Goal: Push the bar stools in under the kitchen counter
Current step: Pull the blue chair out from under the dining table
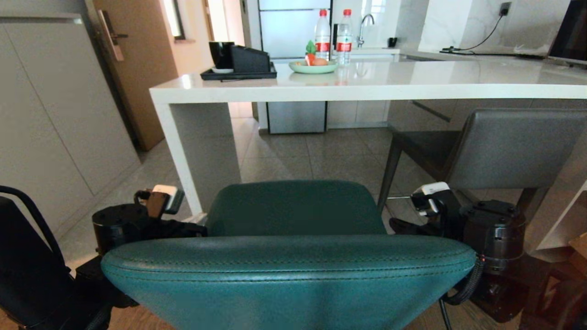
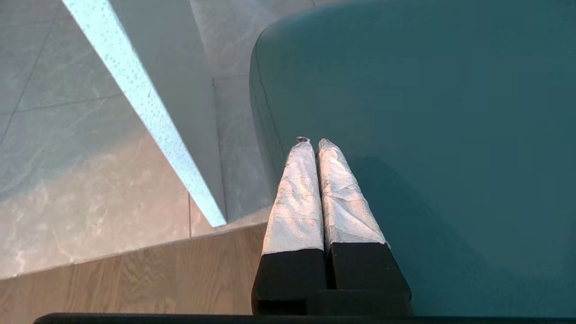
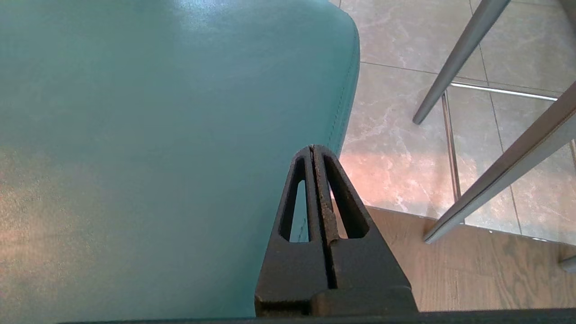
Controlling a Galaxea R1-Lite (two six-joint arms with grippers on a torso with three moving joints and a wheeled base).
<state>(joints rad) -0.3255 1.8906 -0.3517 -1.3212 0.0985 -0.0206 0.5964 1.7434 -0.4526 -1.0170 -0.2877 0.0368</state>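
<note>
The teal bar stool fills the near middle, its rounded back (image 1: 289,268) closest to me and its seat (image 1: 293,206) pointing at the kitchen counter (image 1: 367,85). My left gripper (image 2: 314,141) is shut and empty, lying along the seat's left edge (image 2: 405,135) behind the back. My right gripper (image 3: 312,148) is also shut and empty, at the seat's right edge (image 3: 180,112). Both arms flank the stool, the left arm (image 1: 133,224) and the right arm (image 1: 481,224). The grey bar stool (image 1: 509,151) stands to the right, its seat partly under the white slab.
The counter's white end panel (image 1: 202,146) stands just left of the teal seat. Grey stool legs (image 3: 454,58) are close to my right gripper. On the counter sit a black tray (image 1: 238,73), a green plate (image 1: 313,67) and two bottles (image 1: 323,34). Grey cabinets (image 1: 46,114) line the left.
</note>
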